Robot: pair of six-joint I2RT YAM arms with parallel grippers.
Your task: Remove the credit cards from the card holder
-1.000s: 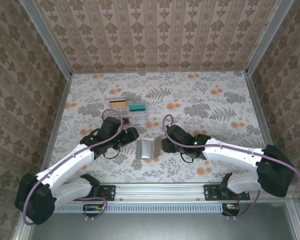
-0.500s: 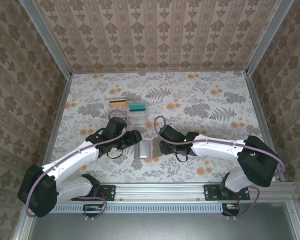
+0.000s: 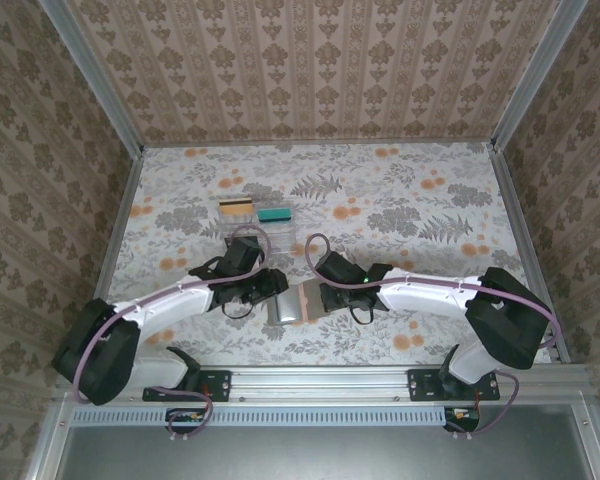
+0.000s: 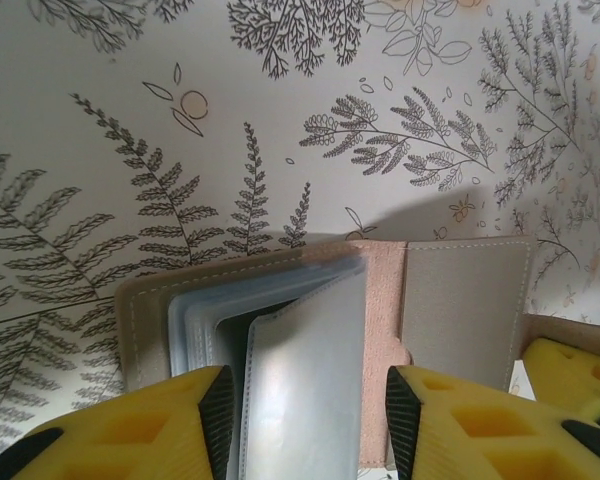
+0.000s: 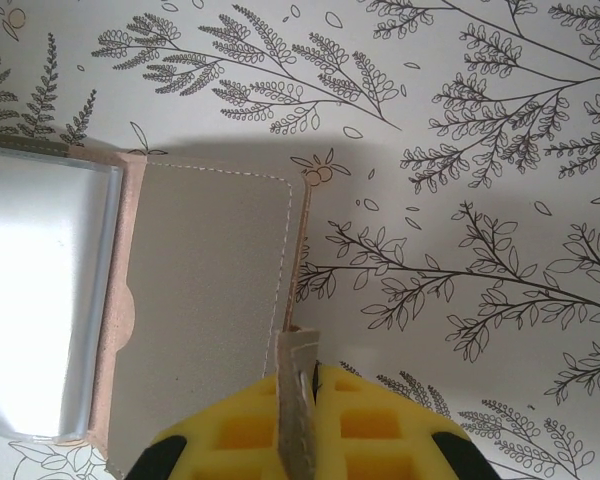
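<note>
The card holder [image 3: 288, 304] lies open on the flowered table [image 3: 430, 200], near the front edge and midway between my two arms. Opened out, its long axis runs left to right across the table. The fold line runs from the near edge towards the back wall.

On my left wrist camera the card holder [image 4: 465, 300] shows a grey panel with pale stitching and a pinkish strip along the fold. Its stack of clear sleeves [image 4: 300, 370] stands up off the other panel. The left gripper [image 4: 305, 425] straddles those sleeves with its jaws apart, and a strip of the pinkish lining shows between the sleeves and the right-hand pad. I cannot tell whether the other pad touches the stack.

On my right wrist camera the grey panel of the card holder [image 5: 200, 300] lies flat, with the sleeves [image 5: 40, 300] glaring white beside it. The right gripper [image 5: 298, 380] is clenched on the small tab [image 5: 295, 355] at the panel's outer edge, and the tab stands upright between the yellow fingers [image 5: 230, 430].

From above, the left gripper [image 3: 272, 283] meets the holder on its left and the right gripper [image 3: 318, 296] on its right. Farther back, well apart from it, sit what look like two cards, one tan [image 3: 237, 206] and one teal [image 3: 275, 214].
</note>
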